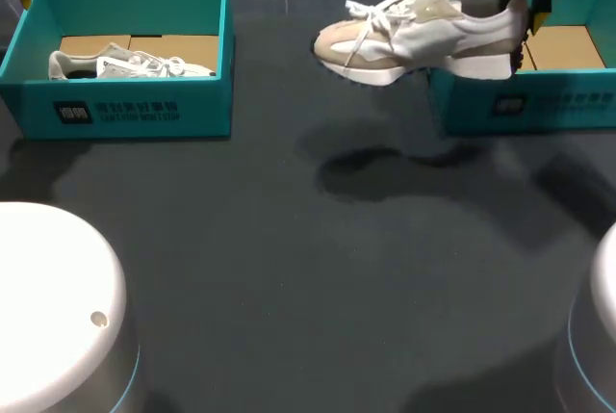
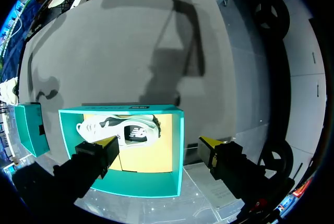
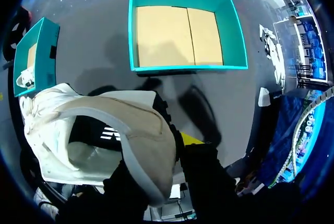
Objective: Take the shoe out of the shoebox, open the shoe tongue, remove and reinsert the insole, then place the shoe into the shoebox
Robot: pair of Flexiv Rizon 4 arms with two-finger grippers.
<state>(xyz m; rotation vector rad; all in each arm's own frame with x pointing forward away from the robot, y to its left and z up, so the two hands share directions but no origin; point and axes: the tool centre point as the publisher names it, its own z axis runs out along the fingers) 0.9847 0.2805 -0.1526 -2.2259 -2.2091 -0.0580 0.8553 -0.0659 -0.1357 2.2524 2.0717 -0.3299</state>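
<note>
Right end effector (image 1: 525, 26) pinches shoe (image 1: 414, 38) by heel above surface (image 1: 289, 269). Toe-heavy shoe may pivot and drop. Left end effector (image 2: 159, 143) open, empty.

L shoebox (image 1: 144, 110) sits at far L of table (image 1: 289, 269) w/ a second shoe (image 1: 130, 64) lying in it; R shoebox (image 1: 539, 105) at far R, well apart. The shoe (image 1: 414, 36) hangs above the table btwn them, toe pointing L, heel in front of R shoebox, gripped there by R gripper (image 1: 525, 18). L gripper (image 2: 164, 148) hovers over L shoebox.
</note>
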